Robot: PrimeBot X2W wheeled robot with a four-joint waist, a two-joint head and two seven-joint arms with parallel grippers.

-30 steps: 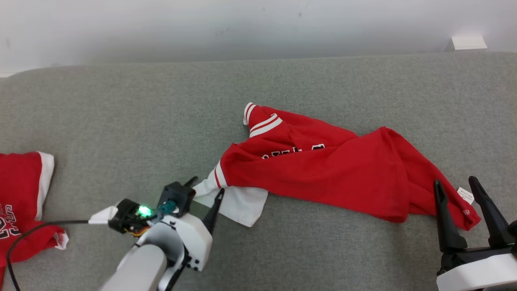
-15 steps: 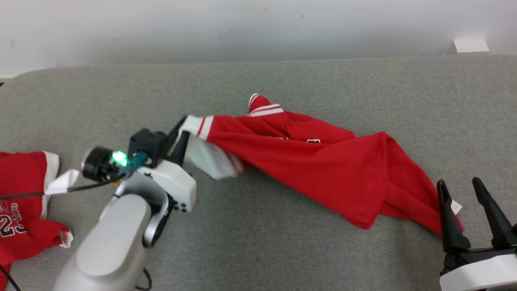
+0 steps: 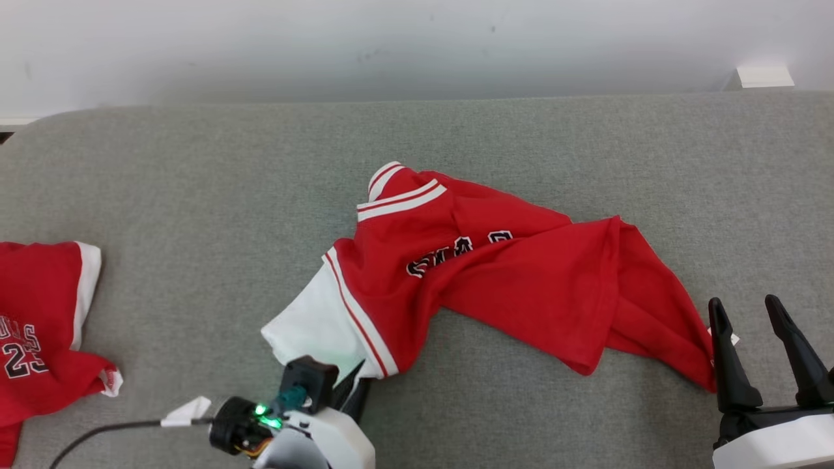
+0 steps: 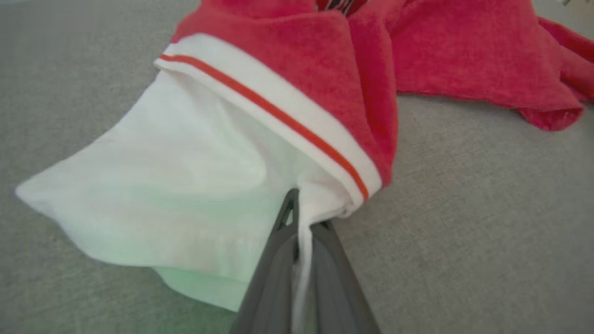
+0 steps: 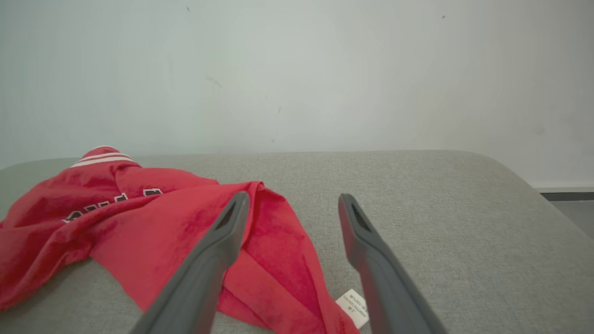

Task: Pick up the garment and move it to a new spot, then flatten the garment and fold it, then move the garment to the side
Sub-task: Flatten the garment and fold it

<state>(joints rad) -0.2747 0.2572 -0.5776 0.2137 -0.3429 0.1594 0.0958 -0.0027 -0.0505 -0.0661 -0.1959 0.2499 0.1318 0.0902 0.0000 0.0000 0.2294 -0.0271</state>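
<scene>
left wrist: garment [image 4: 260, 116] seemingly between jaws

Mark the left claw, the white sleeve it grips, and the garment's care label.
left claw [image 4: 304, 214]: left wrist view, midway between its closed fingertips.
white sleeve [image 4: 162, 185]: left wrist view, middle of the white cloth.
care label [image 5: 352, 302]: right wrist view, centre of the white tag.

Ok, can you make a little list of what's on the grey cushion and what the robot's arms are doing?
surface: grey cushion
garment: red jersey, crumpled, middle
white sleeve: pinched in left jaws
left jaws: shut on red jersey
right jaws: open, by jersey's right end, near its label
other: second red jersey, far left
</scene>
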